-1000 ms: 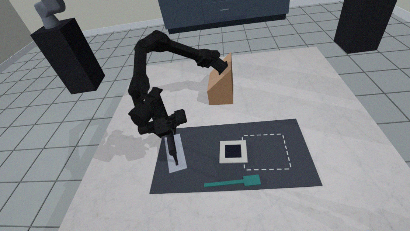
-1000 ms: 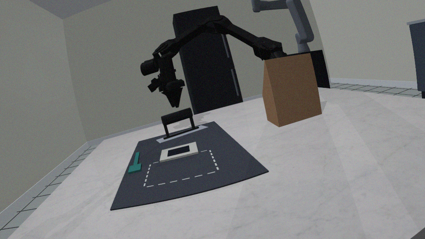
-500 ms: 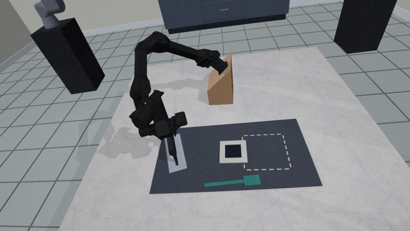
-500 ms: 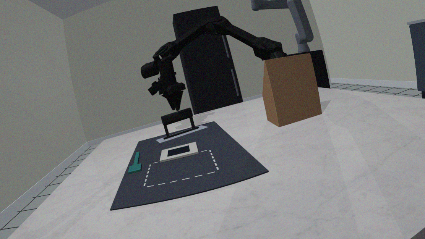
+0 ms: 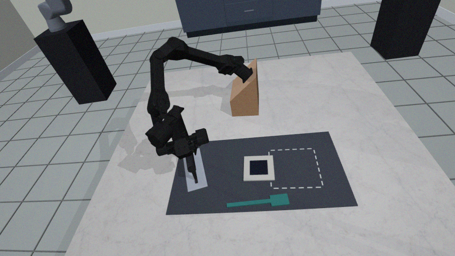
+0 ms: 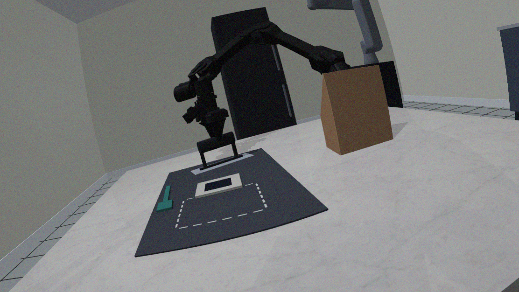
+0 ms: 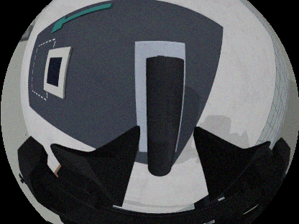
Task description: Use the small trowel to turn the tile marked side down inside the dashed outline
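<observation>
My gripper (image 5: 190,154) (image 6: 216,136) (image 7: 167,131) is open and empty, low over the trowel (image 5: 200,178) (image 6: 206,144) (image 7: 165,90). Its fingers stand on both sides of the black bar handle, with gaps in the wrist view; how far down they reach is hard to tell. The trowel's pale blade lies flat at the mat's left end in the top view. The white tile (image 5: 246,168) (image 6: 235,182) (image 7: 65,72) lies flat on the mat (image 5: 222,152) (image 6: 290,206) (image 7: 108,72), dark square up, overlapping the near-trowel side of the dashed outline (image 6: 227,218).
A teal paddle-shaped tool (image 5: 279,199) (image 6: 164,205) (image 7: 83,16) lies flat near the mat's long edge. A tan wedge-shaped block (image 5: 245,103) (image 6: 359,108) stands on the table behind the mat, close to the arm's base. The arm arches over from there.
</observation>
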Available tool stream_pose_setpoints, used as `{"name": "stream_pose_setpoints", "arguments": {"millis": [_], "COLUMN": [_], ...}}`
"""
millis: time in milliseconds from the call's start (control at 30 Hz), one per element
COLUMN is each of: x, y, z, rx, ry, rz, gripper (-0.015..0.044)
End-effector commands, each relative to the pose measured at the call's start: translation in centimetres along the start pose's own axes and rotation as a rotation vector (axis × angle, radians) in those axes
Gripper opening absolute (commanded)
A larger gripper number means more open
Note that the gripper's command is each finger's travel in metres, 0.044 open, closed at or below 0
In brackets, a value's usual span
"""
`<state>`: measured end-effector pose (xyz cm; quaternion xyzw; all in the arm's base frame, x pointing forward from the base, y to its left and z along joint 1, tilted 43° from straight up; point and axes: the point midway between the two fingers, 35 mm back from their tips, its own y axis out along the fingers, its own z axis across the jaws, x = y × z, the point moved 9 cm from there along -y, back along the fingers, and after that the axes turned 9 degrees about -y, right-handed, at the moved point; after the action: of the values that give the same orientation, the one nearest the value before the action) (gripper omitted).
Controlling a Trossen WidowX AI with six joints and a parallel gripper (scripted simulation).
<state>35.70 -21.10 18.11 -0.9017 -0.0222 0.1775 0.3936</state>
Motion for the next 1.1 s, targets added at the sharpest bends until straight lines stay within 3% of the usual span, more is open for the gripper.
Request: {"name": "stream_pose_setpoints", "arguments": {"millis": [0,67,133,567,1067], "x": [0.08,0.08,0.08,0.08,0.08], "y": [0.76,0.85,0.85,0.85,0.85], "z": [0.15,0.15,0.15,0.15,0.15], "rx": [0.006,0.006,0.006,0.006,0.006], "ry": [-0.007,-0.007,-0.007,-0.007,-0.050], "rz": [-0.001,-0.001,-0.001,-0.001,-0.002], "gripper": [0.0270,0.0270,0.0217,0.0131,0.0130]}}
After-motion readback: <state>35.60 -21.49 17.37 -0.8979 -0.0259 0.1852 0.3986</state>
